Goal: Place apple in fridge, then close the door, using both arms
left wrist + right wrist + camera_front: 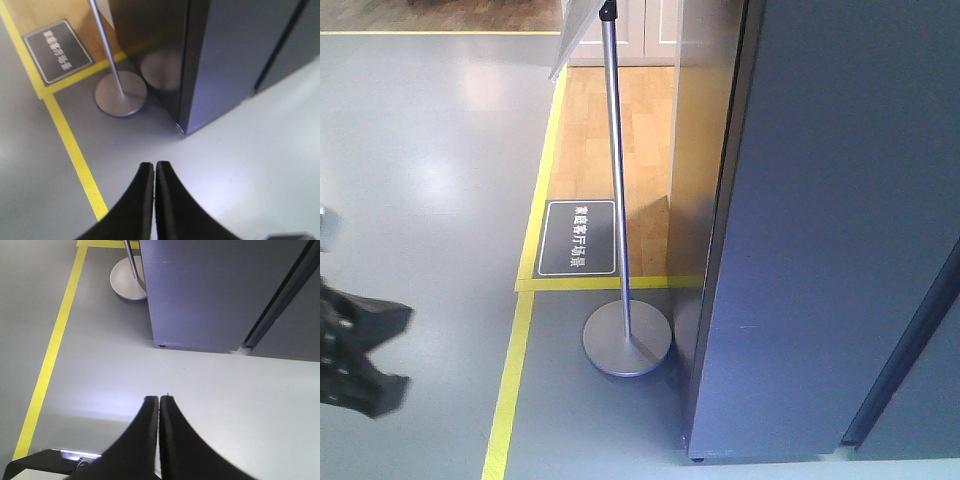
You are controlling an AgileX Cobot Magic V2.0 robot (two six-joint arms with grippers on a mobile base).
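The fridge (pixel 840 220) fills the right side of the front view as a tall dark grey block standing on the floor. A dark seam (pixel 905 350) splits its face into two panels, and no white inside shows, so the door looks shut. The apple is out of view. My left gripper (pixel 154 165) hangs over the grey floor, short of the fridge's corner (pixel 182 127), shut with nothing between its fingers. My right gripper (pixel 159 399) is also shut and empty, above the pale floor before the fridge (pixel 210 290). Part of a black arm (pixel 360 355) shows at the lower left.
A sign stand with a round metal base (pixel 627 340) and a thin pole (pixel 615 170) stands just left of the fridge. Yellow floor tape (pixel 510 390) runs along the floor. A black floor plaque (pixel 578 238) lies on the wooden strip beyond.
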